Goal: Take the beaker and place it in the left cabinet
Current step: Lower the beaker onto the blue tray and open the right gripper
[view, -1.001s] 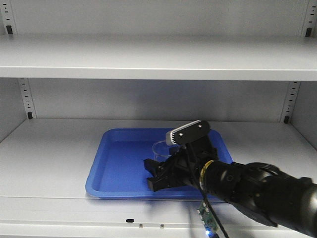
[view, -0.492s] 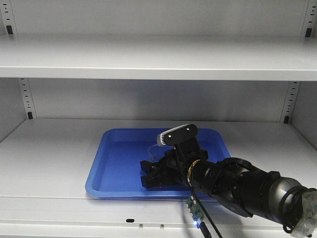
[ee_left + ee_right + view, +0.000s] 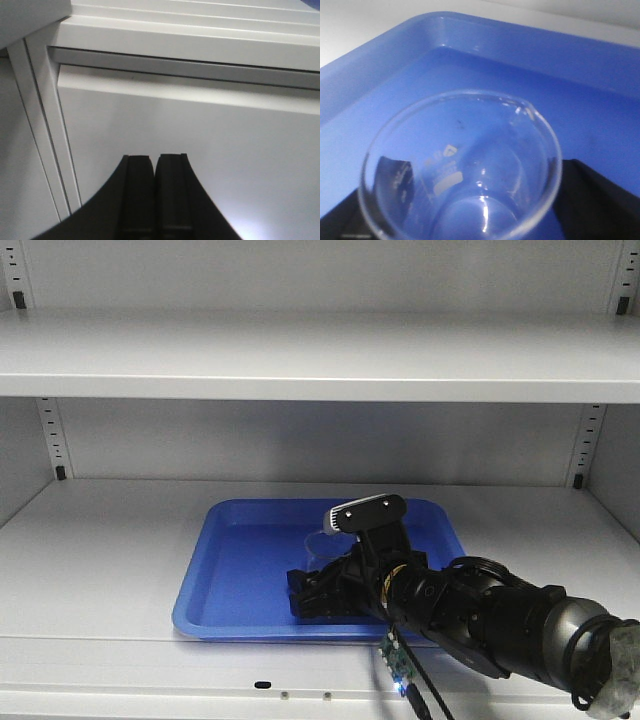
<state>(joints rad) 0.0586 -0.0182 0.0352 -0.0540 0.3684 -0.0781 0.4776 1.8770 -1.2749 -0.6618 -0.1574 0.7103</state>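
Here the left cabinet (image 3: pixel 300 365) is seen with a blue tray (image 3: pixel 240 570) set on its lower shelf. The right gripper (image 3: pixel 318 592) is lowered into the tray, its black fingers (image 3: pixel 592 200) spread on either side of the upright beaker (image 3: pixel 460 165); actual contact cannot be told. The left gripper (image 3: pixel 154 192) is pressed closed, holding nothing.

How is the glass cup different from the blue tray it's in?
The beaker is see-through glass, while the tray is solid blue. The beaker is round and stands tall; the tray is flat, wide and rectangular with low walls. The right claw sits around the beaker, but nothing grips the tray. Both are on the cabinet shelf.
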